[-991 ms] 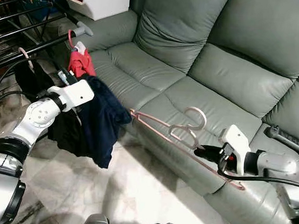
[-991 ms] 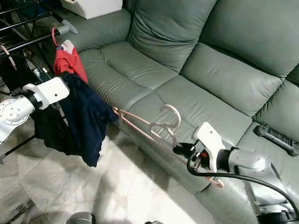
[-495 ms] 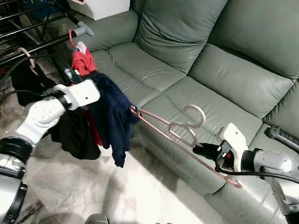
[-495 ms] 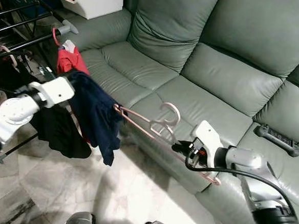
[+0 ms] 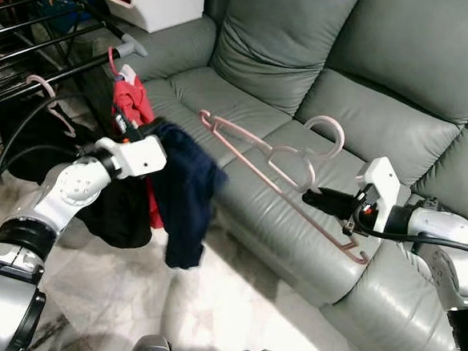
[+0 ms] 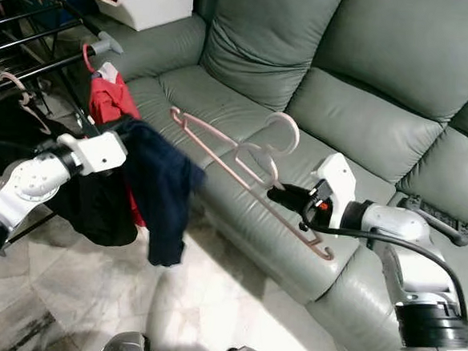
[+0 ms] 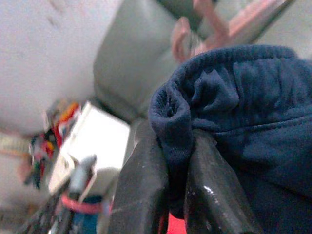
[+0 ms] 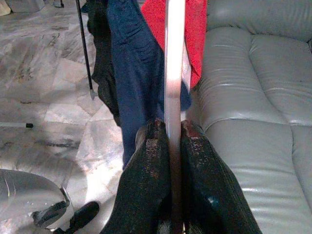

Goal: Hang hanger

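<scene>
Right arm reaches forward from the robot's right, forearm roughly level above the sofa seat edge; right tool is clamped on the shoulder bar of the pink hanger, the right wrist view showing the bar pinched between both black fingers. Hanger is held clear of the cushions, tilted, its hook end up near the seat back and its far tip pointing toward the drying rack. Left arm is bent at the elbow, forearm angled up and inward; left tool grips a bunched fold of the navy garment, the cloth squeezed between its fingers in the left wrist view. Garment hangs free below the tool, above the tiled floor, beside a red garment on a red hanger hooked to the rack. Versus half a second ago: hanger has risen off the seat and swung further over the cushion; navy garment has shifted slightly toward the hanger, its lower edge blurred.
</scene>
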`<state>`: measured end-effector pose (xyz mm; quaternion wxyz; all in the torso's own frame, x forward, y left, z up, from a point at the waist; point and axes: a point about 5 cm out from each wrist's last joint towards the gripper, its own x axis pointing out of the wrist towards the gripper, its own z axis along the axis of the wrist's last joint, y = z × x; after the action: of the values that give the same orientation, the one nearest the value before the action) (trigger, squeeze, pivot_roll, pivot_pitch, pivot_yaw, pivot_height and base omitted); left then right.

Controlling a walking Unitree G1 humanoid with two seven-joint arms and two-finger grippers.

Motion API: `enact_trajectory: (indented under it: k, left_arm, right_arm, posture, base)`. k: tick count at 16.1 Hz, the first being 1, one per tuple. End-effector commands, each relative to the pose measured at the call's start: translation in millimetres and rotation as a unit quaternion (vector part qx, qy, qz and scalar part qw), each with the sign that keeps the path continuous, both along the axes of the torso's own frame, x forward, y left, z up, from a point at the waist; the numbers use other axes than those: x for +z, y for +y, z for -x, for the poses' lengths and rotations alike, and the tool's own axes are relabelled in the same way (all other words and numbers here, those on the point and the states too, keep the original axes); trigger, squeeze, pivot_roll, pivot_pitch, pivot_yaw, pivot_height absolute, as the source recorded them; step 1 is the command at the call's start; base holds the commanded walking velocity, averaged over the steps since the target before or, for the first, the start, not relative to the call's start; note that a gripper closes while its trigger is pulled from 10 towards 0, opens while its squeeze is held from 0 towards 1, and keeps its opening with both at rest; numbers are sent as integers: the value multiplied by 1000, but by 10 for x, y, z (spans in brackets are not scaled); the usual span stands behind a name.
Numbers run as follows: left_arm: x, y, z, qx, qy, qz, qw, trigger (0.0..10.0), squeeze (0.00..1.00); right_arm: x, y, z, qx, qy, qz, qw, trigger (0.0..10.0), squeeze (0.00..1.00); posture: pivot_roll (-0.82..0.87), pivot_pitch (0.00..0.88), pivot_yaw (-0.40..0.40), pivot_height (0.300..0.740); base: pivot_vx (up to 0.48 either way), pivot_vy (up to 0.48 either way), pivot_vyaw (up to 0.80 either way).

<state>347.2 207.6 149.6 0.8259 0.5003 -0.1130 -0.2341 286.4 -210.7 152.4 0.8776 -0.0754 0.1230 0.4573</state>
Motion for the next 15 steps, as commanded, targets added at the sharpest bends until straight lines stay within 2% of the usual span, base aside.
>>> enact_trajectory:
  k: [1,3,5,7,10,12,14,15]
  left_arm:
    - [63,55,-37,16,-12,-9,1000,10000,0]
    - [37,121,-72,50,-7,-19,999,10000,0]
    - [31,192,-112,90,-8,-16,996,10000,0]
    - [101,123,-125,72,-20,8,997,10000,0]
    - [224,-29,-99,18,-40,49,998,10000,0]
    - [231,-81,-72,-6,-41,54,998,10000,0]
    - [191,-65,-59,-8,-32,47,998,10000,0]
    - [111,-17,-45,-4,-14,20,1000,10000,0]
  right_arm:
    - [66,-27,2,-2,-13,5,1000,10000,0]
    - [-5,-67,65,11,10,25,1000,10000,0]
    - [-117,-140,207,55,62,71,994,10000,0]
    - [-186,-230,191,42,58,117,991,10000,0]
    - [-234,-218,181,38,64,113,991,10000,0]
    - [-265,-186,202,47,67,115,990,10000,0]
    - [-203,-173,181,51,51,108,992,10000,0]
    - [-14,-162,122,47,22,65,997,10000,0]
  posture:
    - [-38,35,-5,740]
    - [-37,36,-7,740]
    - [-43,40,-10,740]
    - [-51,44,-13,740]
    - [-48,48,-15,740]
    - [-45,49,-16,740]
    - [-45,49,-16,740]
    - [-46,50,-17,740]
  base:
    - [0,0,0]
    - [0,0,0]
    - [0,0,0]
    - [0,0,0]
    - [0,0,0]
    - [0,0,0]
    - [0,0,0]
    - [0,0,0]
